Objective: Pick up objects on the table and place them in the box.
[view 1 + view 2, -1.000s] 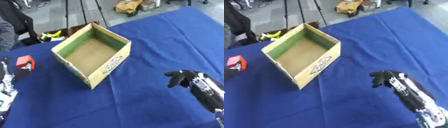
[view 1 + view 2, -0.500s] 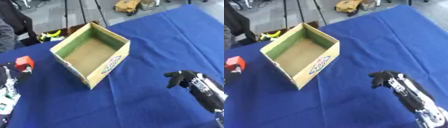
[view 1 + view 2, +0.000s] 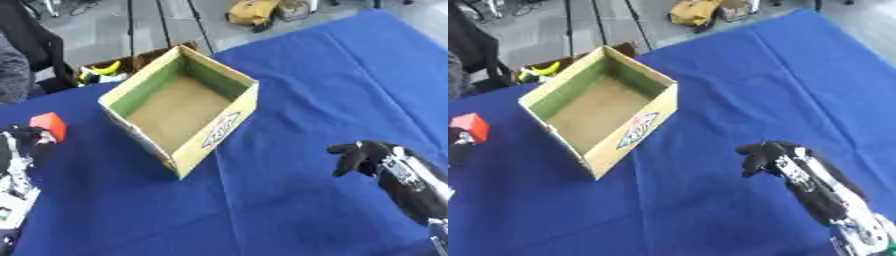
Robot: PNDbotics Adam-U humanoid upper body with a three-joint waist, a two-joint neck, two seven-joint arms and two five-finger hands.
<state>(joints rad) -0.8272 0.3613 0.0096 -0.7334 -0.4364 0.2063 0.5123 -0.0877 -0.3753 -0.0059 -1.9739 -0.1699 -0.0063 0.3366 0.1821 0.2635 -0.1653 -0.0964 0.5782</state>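
An open cardboard box (image 3: 229,116) with a green inner wall and a bare brown floor stands left of centre on the blue table. A small red block (image 3: 48,125) shows at the far left. My left hand (image 3: 21,144) is against it, dark fingers curled at its lower side, and how it touches the cloth is hidden. My right hand (image 3: 765,156) hovers at the lower right, well away from the box. Its fingers are curled and hold nothing.
Blue cloth (image 3: 350,80) covers the table, with open room between the box and my right hand. Past the far edge are the floor, tripod legs (image 3: 162,20), a yellow object (image 3: 254,11) and a dark-clothed person (image 3: 22,55) at the upper left.
Both hands and the red block stay nearly where they were. The picture has shifted slightly, so the box sits a touch further left.
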